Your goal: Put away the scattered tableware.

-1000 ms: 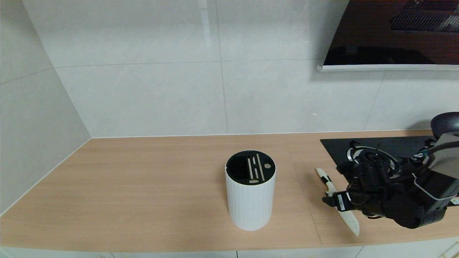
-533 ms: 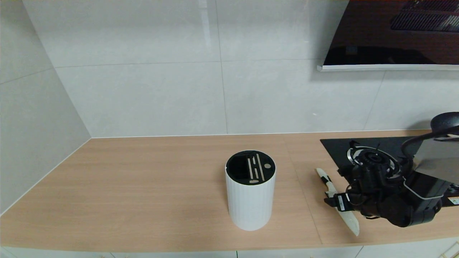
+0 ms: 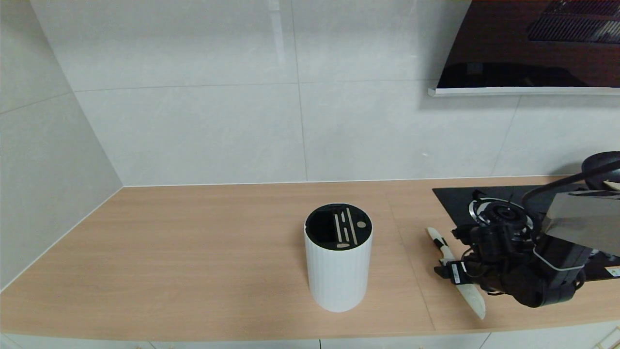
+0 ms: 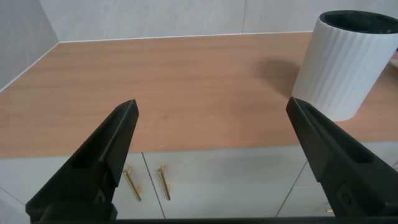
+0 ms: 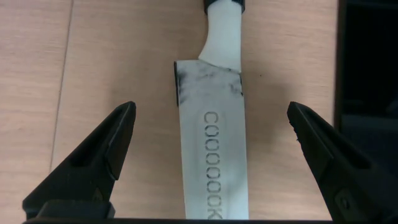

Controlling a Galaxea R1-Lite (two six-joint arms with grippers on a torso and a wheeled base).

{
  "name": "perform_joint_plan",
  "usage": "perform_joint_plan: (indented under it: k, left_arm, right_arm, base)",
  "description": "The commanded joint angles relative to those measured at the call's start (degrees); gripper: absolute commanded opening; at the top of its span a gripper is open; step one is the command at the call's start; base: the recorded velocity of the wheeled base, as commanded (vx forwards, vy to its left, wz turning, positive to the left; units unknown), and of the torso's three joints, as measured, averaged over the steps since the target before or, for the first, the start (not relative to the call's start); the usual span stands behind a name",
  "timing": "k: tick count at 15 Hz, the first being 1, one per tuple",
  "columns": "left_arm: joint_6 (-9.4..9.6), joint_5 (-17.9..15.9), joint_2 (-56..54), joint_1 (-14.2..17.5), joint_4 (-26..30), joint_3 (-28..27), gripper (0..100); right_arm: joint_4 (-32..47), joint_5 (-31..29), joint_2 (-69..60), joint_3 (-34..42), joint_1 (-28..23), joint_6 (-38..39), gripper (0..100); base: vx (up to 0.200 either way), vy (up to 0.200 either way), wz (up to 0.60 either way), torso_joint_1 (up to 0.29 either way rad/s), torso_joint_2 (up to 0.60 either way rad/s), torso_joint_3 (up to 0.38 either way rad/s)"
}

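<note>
A white knife with a white and black handle lies flat on the wooden counter, beside the hob. My right gripper hovers just above its middle, open, with one finger on either side of the blade and touching nothing. The right gripper straddles the blade close to the handle. Left of the knife stands a white ribbed holder, upright, with a black slotted top. My left gripper is open and holds nothing, low in front of the counter's front edge, with the holder some way off.
A black hob with a burner ring sits right behind the knife. A dark round object stands at its far right, and a range hood hangs above. Tiled walls close the back and left. Cabinet doors with gold handles sit under the counter.
The right arm has shifted a little and its wrist has tilted, while the gripper stays open over the knife. Knife and holder have not moved.
</note>
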Motion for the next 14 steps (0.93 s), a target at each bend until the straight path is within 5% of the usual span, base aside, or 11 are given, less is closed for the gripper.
perform_joint_plan:
  k: [1,10,11,14]
  left_arm:
    - [-0.01,0.01,0.00,0.01,-0.01,0.01,100]
    - [-0.01,0.01,0.00,0.01,-0.01,0.01,100]
    - [-0.01,0.01,0.00,0.01,-0.01,0.01,100]
    - [-0.01,0.01,0.00,0.01,-0.01,0.01,100]
  right_arm:
    - [-0.02,-0.90,1.32,-1.00,0.01,0.08,100]
    - [-1.07,-1.34,2.82,-2.58,-0.16,2.19,100]
    - [-1.07,-1.34,3.08,-2.58,-0.16,2.19,0]
    - [-1.07,-1.34,3.43,-2.32,-0.16,2.19,0]
  base:
    - [0.000,0.000,0.00,0.000,0.00,0.000]
    - [0.000,0.000,0.00,0.000,0.00,0.000]
    - [0.000,0.000,0.00,0.000,0.00,0.000]
    - [0.000,0.000,0.00,0.000,0.00,0.000]
